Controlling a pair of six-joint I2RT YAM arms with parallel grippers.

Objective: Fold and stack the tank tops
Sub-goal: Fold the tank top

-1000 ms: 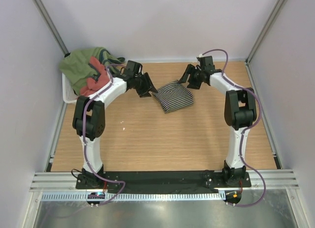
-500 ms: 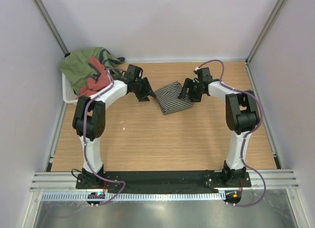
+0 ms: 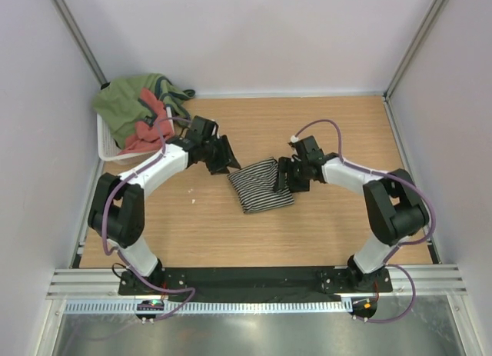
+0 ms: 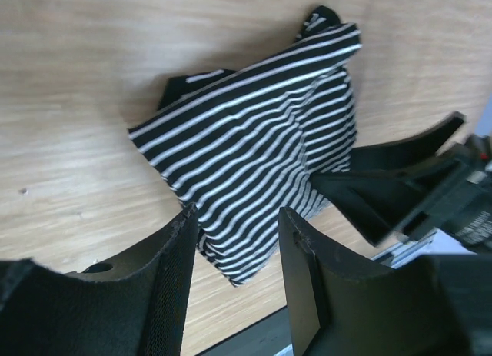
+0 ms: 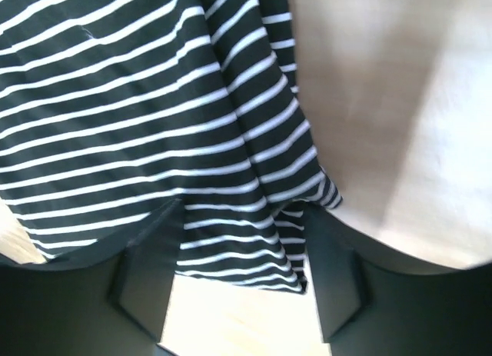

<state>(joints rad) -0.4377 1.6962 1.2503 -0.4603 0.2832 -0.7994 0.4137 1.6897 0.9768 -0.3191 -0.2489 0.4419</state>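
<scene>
The black-and-white striped tank top (image 3: pixel 260 184) lies folded and rumpled on the wooden table near its middle. It lies in the middle of the left wrist view (image 4: pixel 254 133) and fills the right wrist view (image 5: pixel 131 118). My right gripper (image 3: pixel 286 175) is at its right edge, jaws open (image 5: pixel 243 204) and straddling the cloth's hem. My left gripper (image 3: pixel 224 158) hovers open just off the top's far-left corner (image 4: pixel 238 216), nothing between its fingers. The salmon-red tank top (image 3: pixel 147 125) lies in the basket at the far left.
A white basket (image 3: pixel 102 144) stands at the table's far left corner with a green cloth (image 3: pixel 127 102) heaped over it. Grey walls close in the table at the back and both sides. The arms' base rail (image 3: pixel 254 279) runs along the near edge.
The striped top has slid toward the near edge and a little left. Both grippers came nearer with it. The right gripper moved onto its right edge.
</scene>
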